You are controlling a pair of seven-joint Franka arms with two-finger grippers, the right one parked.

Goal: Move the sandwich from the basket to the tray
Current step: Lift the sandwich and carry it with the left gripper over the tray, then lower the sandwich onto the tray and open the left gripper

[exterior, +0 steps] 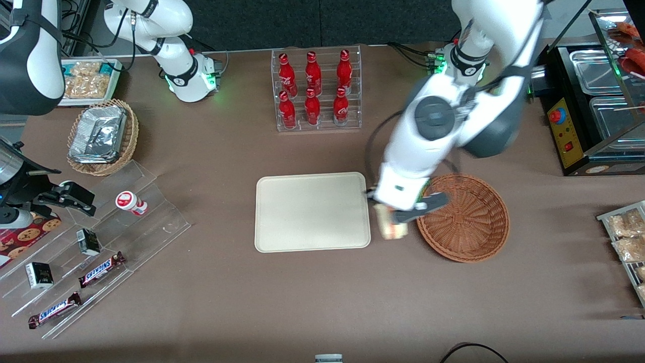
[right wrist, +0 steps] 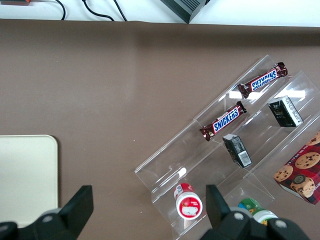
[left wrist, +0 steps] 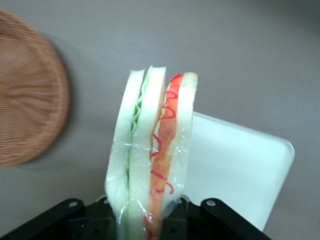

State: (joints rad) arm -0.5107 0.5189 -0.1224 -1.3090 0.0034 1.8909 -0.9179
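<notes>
My left gripper [exterior: 392, 218] is shut on the sandwich [exterior: 389, 225] and holds it in the air over the gap between the tray [exterior: 312, 210] and the basket [exterior: 466, 218]. In the left wrist view the sandwich [left wrist: 152, 155] stands up from the gripper [left wrist: 150, 220], a clear-wrapped wedge of pale bread with green and red-orange filling layers. The reddish-brown wicker basket [left wrist: 27, 95] holds nothing that I can see. The cream tray [left wrist: 235, 175] lies flat with nothing on it, and its corner also shows in the right wrist view [right wrist: 25, 175].
A clear rack of red bottles [exterior: 315, 91] stands farther from the front camera than the tray. A stepped acrylic rack [exterior: 85, 252] with snack bars and a tan basket of foil containers [exterior: 101, 136] lie toward the parked arm's end. Bagged snacks [exterior: 625, 237] lie toward the working arm's end.
</notes>
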